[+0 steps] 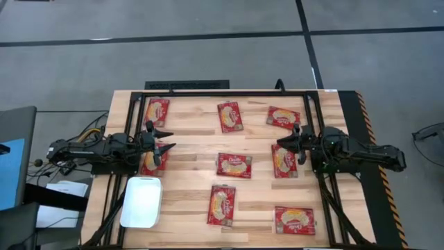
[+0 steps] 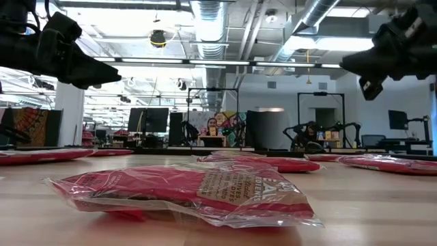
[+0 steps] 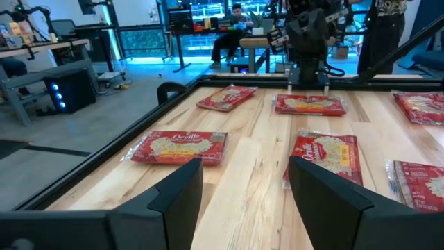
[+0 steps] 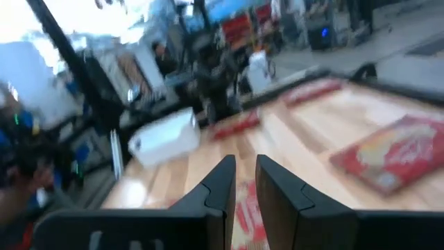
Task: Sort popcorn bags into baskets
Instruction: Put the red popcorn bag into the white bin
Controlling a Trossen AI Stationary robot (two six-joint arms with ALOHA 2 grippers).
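Nearest the low camera lies one popcorn bag (image 2: 184, 195), flat on the wooden table (image 1: 194, 149) like the others, which are scattered apart so each can be picked singly. None sits in the white tray (image 1: 141, 202) yet. Just beyond the tray, the left gripper (image 1: 165, 139) hovers with fingers partly open above a bag (image 1: 154, 158), probably ready to drop onto it. Far across from the tray, the right gripper (image 1: 289, 141) hangs over another bag (image 1: 285, 160), fingers nearly together and holding nothing.

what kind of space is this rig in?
Looks like a robotics lab or workshop: bare ceiling ducts, monitors on benches, and another robot arm beyond the wooden table.
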